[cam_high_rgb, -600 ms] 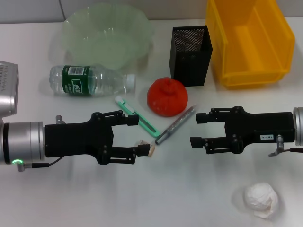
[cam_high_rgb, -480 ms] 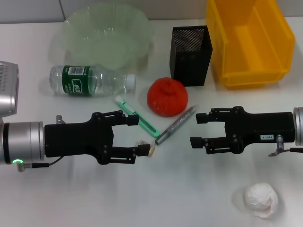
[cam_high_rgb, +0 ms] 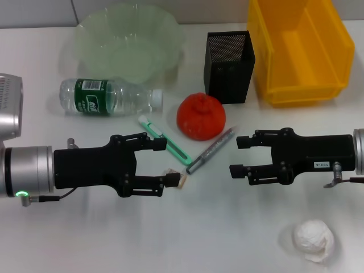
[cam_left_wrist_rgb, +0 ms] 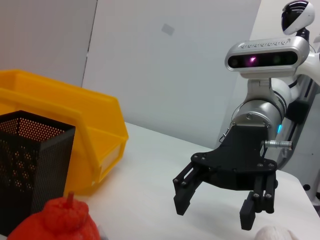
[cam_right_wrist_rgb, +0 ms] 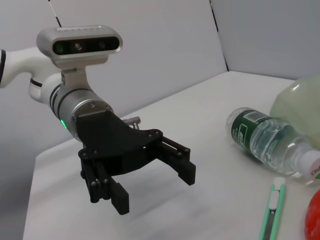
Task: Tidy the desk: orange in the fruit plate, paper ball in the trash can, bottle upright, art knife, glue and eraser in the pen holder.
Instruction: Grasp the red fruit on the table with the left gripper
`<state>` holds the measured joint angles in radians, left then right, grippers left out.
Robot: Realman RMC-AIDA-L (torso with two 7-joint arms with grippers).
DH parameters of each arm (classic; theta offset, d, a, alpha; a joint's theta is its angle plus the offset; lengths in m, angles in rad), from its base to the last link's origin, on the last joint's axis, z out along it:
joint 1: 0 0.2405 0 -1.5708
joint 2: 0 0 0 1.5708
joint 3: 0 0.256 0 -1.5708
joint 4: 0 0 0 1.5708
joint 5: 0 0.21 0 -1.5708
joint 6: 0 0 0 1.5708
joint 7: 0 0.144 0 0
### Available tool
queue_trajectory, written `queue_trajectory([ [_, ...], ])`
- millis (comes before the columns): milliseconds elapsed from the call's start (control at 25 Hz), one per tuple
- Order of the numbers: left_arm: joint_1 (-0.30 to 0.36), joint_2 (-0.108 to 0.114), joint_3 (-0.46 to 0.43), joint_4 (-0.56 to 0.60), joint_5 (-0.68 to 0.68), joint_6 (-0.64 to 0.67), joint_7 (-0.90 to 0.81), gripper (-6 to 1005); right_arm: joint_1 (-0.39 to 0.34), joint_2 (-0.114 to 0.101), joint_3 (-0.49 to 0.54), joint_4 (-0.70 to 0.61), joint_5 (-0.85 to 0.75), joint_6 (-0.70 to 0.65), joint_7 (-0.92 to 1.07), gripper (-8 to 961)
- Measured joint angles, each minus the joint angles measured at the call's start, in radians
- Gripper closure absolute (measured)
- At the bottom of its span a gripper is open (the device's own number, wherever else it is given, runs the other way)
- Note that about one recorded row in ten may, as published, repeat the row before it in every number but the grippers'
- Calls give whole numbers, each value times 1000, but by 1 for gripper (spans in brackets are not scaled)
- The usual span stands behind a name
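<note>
White desk (cam_high_rgb: 187,239): eraser (cam_high_rgb: 181,181) touching left end effector (cam_high_rgb: 169,162) fingertip.

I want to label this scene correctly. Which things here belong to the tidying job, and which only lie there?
Belong to the job: orange; fruit plate; paper ball; yellow trash can; bottle, lying down; art knife; glue; eraser; pen holder; left gripper and right gripper, both open.

Only lying there: nothing visible.

A white desk (cam_high_rgb: 187,239) fills the head view. Plain grey wall panels (cam_left_wrist_rgb: 165,60) rise behind its far edge.
</note>
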<state>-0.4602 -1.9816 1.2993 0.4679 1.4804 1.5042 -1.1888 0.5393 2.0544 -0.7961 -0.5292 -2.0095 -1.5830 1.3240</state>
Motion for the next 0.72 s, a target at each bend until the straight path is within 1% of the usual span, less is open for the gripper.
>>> queue_trajectory([
  [320, 0, -4, -1, 0, 0, 0, 0, 141, -2, 0, 0, 0, 0, 0, 1, 183],
  [480, 0, -10, -12, 1, -4, 4, 5, 141, -8, -2, 0, 0, 0, 0, 1, 183],
  [720, -20, -38, -94, 7, -12, 46, 2, 142, -14, -2, 0, 0, -1, 0, 5, 183],
])
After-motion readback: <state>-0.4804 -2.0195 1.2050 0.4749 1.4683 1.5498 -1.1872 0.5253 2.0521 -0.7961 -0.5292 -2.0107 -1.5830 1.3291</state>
